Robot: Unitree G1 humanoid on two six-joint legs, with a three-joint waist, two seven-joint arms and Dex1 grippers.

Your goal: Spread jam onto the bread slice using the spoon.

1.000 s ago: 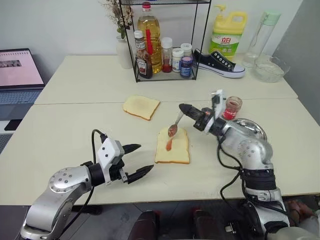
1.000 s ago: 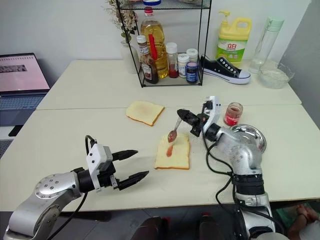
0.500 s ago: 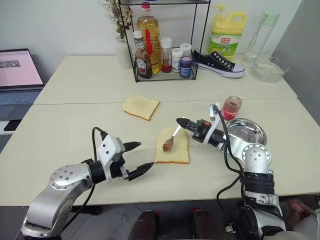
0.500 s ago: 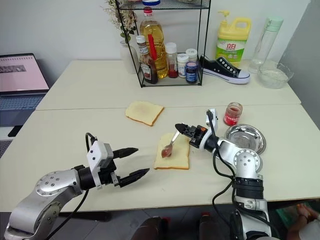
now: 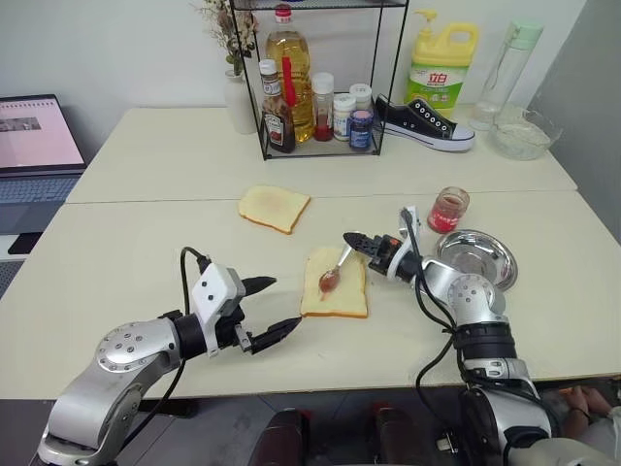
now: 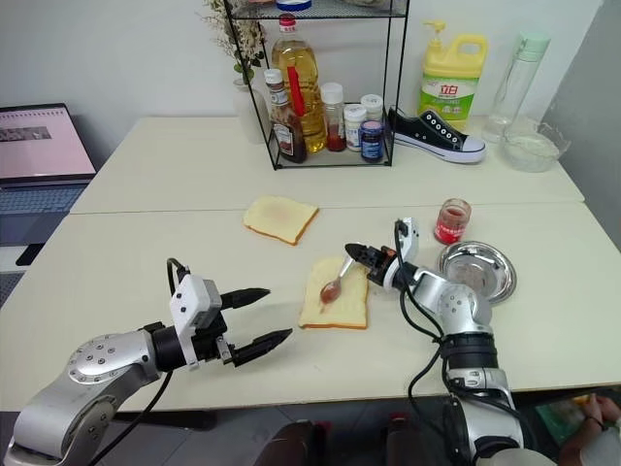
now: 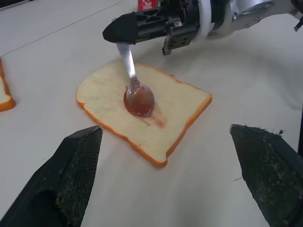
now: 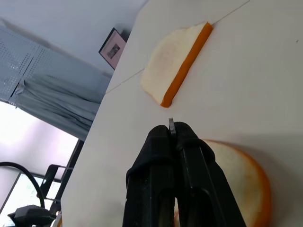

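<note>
Spreading is the step in hand: the spoon (image 5: 337, 269) is pinched by its handle end in the clenched right gripper (image 5: 355, 239), just right of frame centre in the left eye view, and its jam (image 7: 139, 100)-loaded bowl is pressed onto the bread slice (image 5: 336, 284) lying on the desk (image 5: 116, 252) mid-frame. The spoon's long axis is slanted from upper right down to lower left, bowl end pointing lower left, handle rising toward the gripper. Only a short red smear is laid so far, so the next move probably calls for the bowl being dragged flat across the bare crumb with light pressure. The left gripper (image 5: 273, 308) is left wide open, grasping nothing, lower left of the slice.
</note>
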